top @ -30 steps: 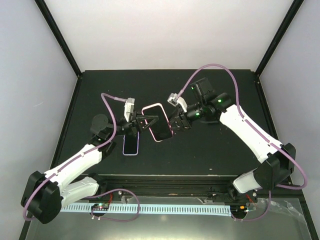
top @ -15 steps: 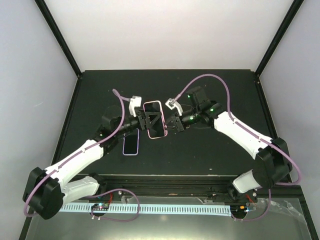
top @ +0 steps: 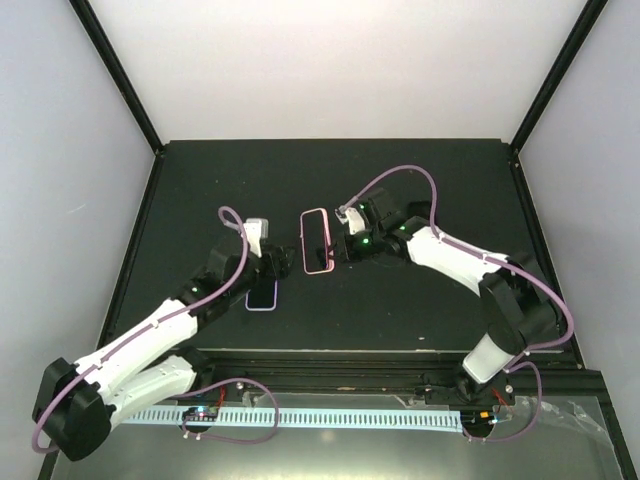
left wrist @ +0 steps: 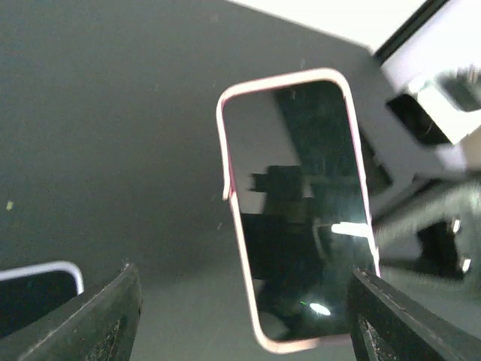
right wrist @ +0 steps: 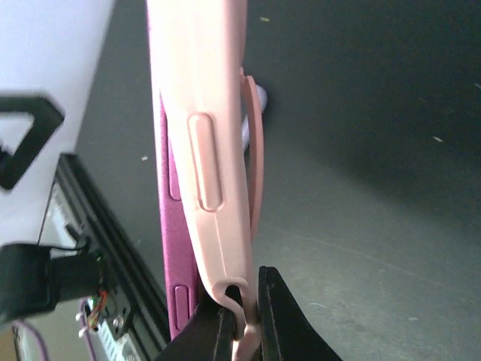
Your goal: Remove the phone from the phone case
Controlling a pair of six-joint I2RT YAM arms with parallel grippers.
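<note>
The salmon-pink phone case (top: pixel 316 212) stands tilted up above the black table, with the phone (top: pixel 318 242) still inside it. In the right wrist view the case's (right wrist: pixel 203 150) side faces me and the phone's magenta edge (right wrist: pixel 174 248) shows beside it, partly out of the shell. My right gripper (right wrist: pixel 244 320) is shut on the case's peeled lower lip; in the top view this gripper (top: pixel 336 250) sits at the case's right edge. My left gripper (top: pixel 288 256) is open just left of the case. In its view the dark screen (left wrist: pixel 301 218) faces me and its fingers (left wrist: pixel 105 316) touch nothing.
A second phone with a pale lilac rim (top: pixel 262 293) lies flat on the table under the left arm and also shows as a corner (left wrist: pixel 37 289) in the left wrist view. A black metal rail (top: pixel 340 360) runs along the near edge of the table.
The left gripper let go of the case, opened and drew back to the left. The right gripper closed on the case's edge and moved left, and the case turned more upright.
</note>
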